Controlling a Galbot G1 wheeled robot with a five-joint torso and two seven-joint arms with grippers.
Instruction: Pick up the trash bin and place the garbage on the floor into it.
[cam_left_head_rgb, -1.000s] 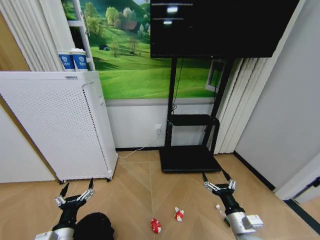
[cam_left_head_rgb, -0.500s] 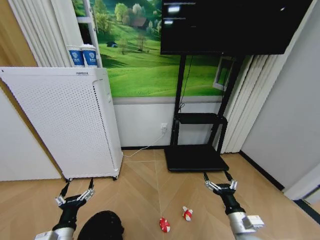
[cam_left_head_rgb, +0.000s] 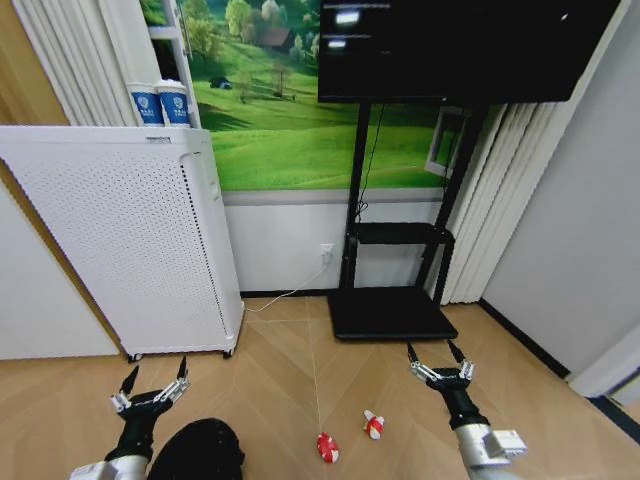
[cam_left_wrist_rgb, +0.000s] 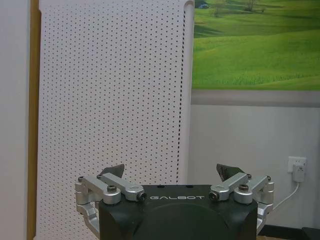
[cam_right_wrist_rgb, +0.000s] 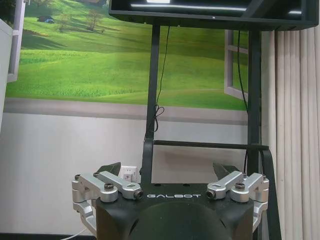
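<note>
The trash bin (cam_left_head_rgb: 200, 452), a black mesh basket, stands on the floor (cam_left_head_rgb: 290, 380) at the head view's bottom edge, just right of my left arm. Two pieces of garbage lie on the parquet between my arms: one red-and-white piece (cam_left_head_rgb: 326, 447) and another (cam_left_head_rgb: 373, 425) a little farther off. My left gripper (cam_left_head_rgb: 153, 380) is open and empty, held above the floor beside the bin; in the left wrist view the left gripper (cam_left_wrist_rgb: 172, 172) faces the white appliance. My right gripper (cam_left_head_rgb: 430, 352) is also open and empty, to the right of the garbage; in the right wrist view the right gripper (cam_right_wrist_rgb: 168, 170) faces the TV stand.
A tall white perforated appliance (cam_left_head_rgb: 130, 240) on castors stands at the left with two blue-and-white cups (cam_left_head_rgb: 160, 103) on top. A black TV stand (cam_left_head_rgb: 390, 315) with a screen (cam_left_head_rgb: 460, 50) stands ahead by the wall. A cord runs from the wall outlet (cam_left_head_rgb: 327, 252).
The whole head view has shifted as the camera turned: the room slid right, then slightly back left. Both arms hold the same open pose.
</note>
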